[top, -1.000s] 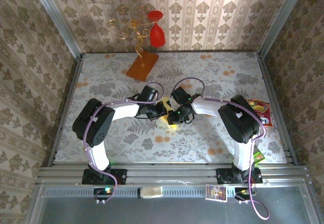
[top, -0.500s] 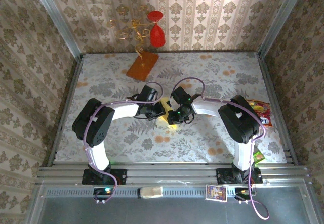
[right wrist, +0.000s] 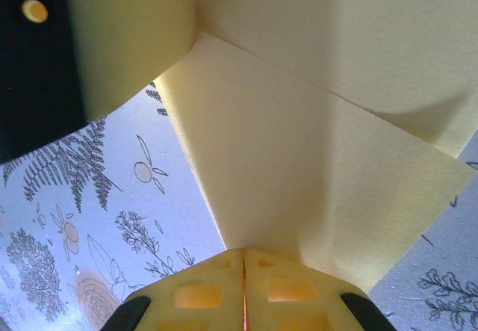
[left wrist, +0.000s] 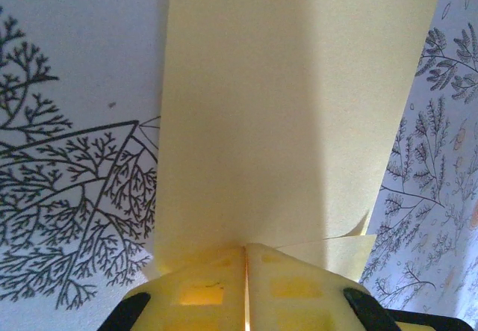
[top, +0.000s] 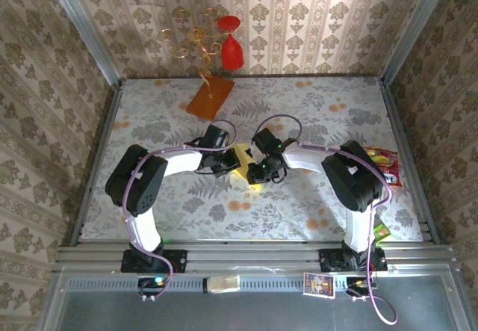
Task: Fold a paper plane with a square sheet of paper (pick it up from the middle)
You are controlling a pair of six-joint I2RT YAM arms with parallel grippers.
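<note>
Yellow paper (left wrist: 276, 122), edges pinched by left tool (left wrist: 245, 252), right tool (right wrist: 244, 256); open tabletop (top: 299, 215) around

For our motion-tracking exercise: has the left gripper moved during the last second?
Yes, slightly. In the top view the left gripper has edged left, uncovering more of the yellow paper.

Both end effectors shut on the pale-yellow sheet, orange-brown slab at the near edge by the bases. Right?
No: the orange-brown slab sits at the far edge, per the top external view. The left end effector and right end effector are shut on the pale-yellow sheet.
</note>
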